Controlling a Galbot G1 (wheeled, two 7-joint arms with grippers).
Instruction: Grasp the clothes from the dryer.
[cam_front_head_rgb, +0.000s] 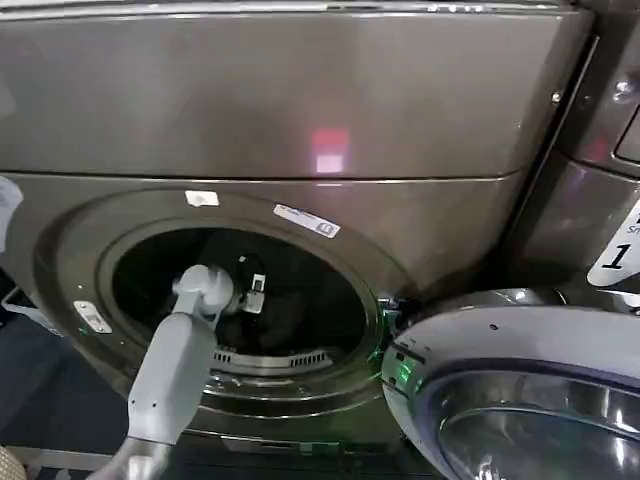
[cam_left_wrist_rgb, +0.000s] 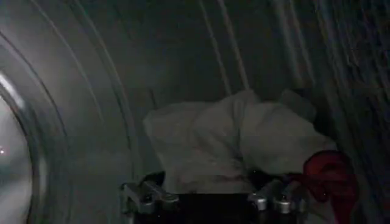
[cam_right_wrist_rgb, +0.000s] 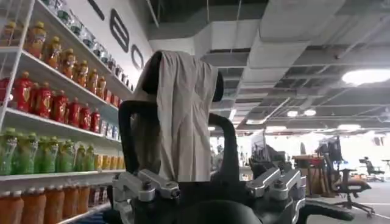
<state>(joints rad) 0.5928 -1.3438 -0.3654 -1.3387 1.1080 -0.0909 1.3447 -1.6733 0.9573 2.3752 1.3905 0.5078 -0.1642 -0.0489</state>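
The dryer (cam_front_head_rgb: 300, 120) is bronze-grey, and its round port (cam_front_head_rgb: 240, 300) stands open onto a dark drum. My left arm reaches through the port, with the left gripper (cam_front_head_rgb: 250, 292) deep inside. In the left wrist view the clothes (cam_left_wrist_rgb: 244, 143), a whitish crumpled bundle, lie on the drum floor right in front of the left gripper (cam_left_wrist_rgb: 207, 185) and touch it. My right gripper (cam_right_wrist_rgb: 183, 78) points up into the room, away from the dryer. It is open, and a pale beige cloth (cam_right_wrist_rgb: 180, 128) hangs down in front of it (cam_right_wrist_rgb: 127, 140).
The dryer's door (cam_front_head_rgb: 520, 390) hangs open at the lower right, close beside the port. A neighbouring machine carries a white "1" sticker (cam_front_head_rgb: 615, 255). A red piece of fabric (cam_left_wrist_rgb: 330, 182) lies beside the clothes. Ribbed steel drum wall (cam_left_wrist_rgb: 79, 122) curves round the gripper. Shelves of bottles (cam_right_wrist_rgb: 49, 103) stand by the right arm.
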